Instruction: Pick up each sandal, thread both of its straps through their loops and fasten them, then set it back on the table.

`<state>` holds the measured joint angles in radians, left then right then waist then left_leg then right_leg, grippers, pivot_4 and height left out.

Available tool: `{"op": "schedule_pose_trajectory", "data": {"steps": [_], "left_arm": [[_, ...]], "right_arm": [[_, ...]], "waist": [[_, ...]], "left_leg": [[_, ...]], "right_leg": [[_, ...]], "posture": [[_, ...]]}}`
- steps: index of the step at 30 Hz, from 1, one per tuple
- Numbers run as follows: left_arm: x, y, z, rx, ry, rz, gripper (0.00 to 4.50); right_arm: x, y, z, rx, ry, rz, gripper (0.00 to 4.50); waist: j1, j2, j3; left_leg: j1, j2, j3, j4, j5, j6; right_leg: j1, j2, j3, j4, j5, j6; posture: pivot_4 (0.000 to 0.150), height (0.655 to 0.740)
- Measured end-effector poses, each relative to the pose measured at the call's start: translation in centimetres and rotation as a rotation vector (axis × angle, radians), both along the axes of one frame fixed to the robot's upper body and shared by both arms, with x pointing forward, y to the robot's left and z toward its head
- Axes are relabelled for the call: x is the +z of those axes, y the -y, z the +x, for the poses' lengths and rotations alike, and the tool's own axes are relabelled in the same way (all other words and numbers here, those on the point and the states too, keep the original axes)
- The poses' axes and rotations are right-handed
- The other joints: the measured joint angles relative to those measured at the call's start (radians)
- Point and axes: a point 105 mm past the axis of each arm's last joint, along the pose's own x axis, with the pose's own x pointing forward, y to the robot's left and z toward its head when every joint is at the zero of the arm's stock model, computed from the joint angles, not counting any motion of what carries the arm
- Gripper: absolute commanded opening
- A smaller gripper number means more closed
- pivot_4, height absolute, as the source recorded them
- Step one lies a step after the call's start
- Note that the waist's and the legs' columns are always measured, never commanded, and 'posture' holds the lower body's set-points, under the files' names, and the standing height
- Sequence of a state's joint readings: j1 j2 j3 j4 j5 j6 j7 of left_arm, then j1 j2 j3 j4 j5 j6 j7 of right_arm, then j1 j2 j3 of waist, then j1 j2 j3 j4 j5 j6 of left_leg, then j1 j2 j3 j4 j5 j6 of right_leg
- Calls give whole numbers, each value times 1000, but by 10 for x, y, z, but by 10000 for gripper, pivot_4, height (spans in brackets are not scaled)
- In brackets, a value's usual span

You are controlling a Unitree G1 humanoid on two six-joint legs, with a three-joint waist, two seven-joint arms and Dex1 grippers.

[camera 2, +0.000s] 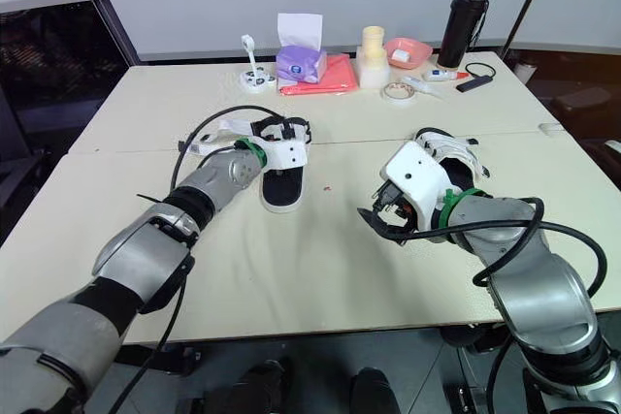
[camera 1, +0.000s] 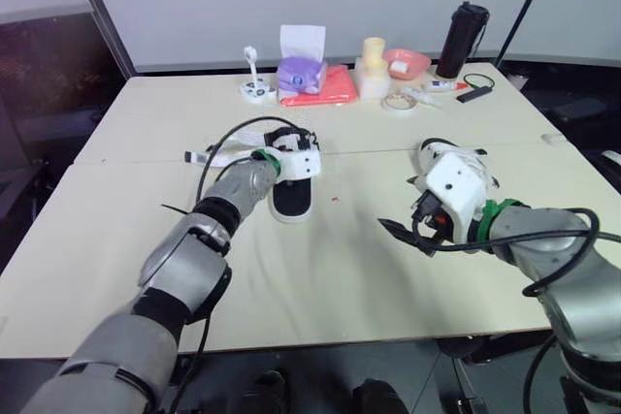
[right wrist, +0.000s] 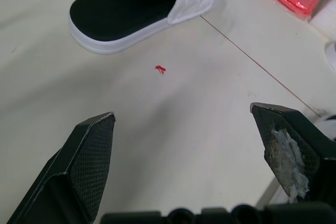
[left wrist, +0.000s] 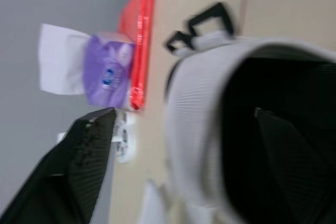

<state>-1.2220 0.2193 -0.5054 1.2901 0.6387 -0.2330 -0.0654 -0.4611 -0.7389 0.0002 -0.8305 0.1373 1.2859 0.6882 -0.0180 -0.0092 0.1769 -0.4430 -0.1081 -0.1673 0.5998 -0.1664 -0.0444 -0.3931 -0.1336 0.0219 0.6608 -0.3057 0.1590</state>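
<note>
Right gripper [right wrist: 182, 112] hangs wide open and empty — left gripper [left wrist: 182, 111], equally spread, straddles the rim of the sandal [camera 1: 291, 203].
It lies on the table [camera 1: 340, 278] — long axis pointing away from the robot, heel nearest.

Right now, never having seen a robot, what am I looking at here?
It is a humanoid robot with two arms at a table. The wide pictures come from cameras in its head, the close ones from its wrists. The left gripper is open, its fingers either side of the edge of a white sandal. The right gripper is open and empty, above the table. What looks like a second sandal lies behind it. A tissue box, red pouch and black flask sit at the far edge.
</note>
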Motion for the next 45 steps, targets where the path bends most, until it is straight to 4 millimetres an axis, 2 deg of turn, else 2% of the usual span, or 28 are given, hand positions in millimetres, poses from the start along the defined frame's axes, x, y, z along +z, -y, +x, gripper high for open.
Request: {"op": "schedule_pose_trajectory", "data": {"steps": [3,6,12,15,18,22,26,34,45], "left_arm": [[-6,-6,1,29,-7,10,15918],[5,-5,3,29,23,5,863],[9,-9,3,7,20,-26,301],[14,-3,-3,-96,-6,-74,301],[22,12,-23,-339,-25,-61,301],[23,26,-64,-688,-59,31,301],[20,24,-91,-885,-82,130,301],[8,23,-134,-1195,-56,292,301],[8,31,-147,-1274,5,246,301]], "right_arm": [[-1,1,-1,-17,-5,4,45000],[0,1,-3,-29,-4,8,45000],[0,2,-3,-42,0,8,45000],[0,3,-3,-44,0,-3,45000],[2,4,-1,-34,10,-5,45000],[12,16,5,-55,56,-18,45000],[21,30,7,-76,89,-27,45000],[10,40,4,-75,54,-49,45000],[6,43,-1,-79,42,-78,45000]], "waist": [[2,0,0],[4,0,0],[4,0,0],[4,-1,0],[5,-1,1],[6,-1,1],[4,-1,1],[4,-1,1],[3,-1,1]], "left_leg": [[0,0,0,1,0,0],[0,0,0,3,0,0],[-1,0,0,7,0,0],[-3,0,0,7,0,0],[-3,0,0,7,-1,0],[-3,0,0,8,-1,1],[-3,0,0,8,-1,1],[-3,0,0,11,-2,3],[-3,0,0,12,-2,3]], "right_leg": [[-1,0,0,2,0,0],[0,0,0,3,0,0],[0,0,0,4,0,0],[-1,0,0,4,0,0],[-1,0,0,4,0,0],[-1,0,0,3,0,0],[0,0,0,4,0,0],[1,0,0,4,0,0],[2,0,0,5,0,0]], "posture": [[1500,7400],[1500,7400],[1500,7400],[1500,7400],[1500,7400],[1500,7400],[1500,7400],[1500,7400],[1500,7400]]}}
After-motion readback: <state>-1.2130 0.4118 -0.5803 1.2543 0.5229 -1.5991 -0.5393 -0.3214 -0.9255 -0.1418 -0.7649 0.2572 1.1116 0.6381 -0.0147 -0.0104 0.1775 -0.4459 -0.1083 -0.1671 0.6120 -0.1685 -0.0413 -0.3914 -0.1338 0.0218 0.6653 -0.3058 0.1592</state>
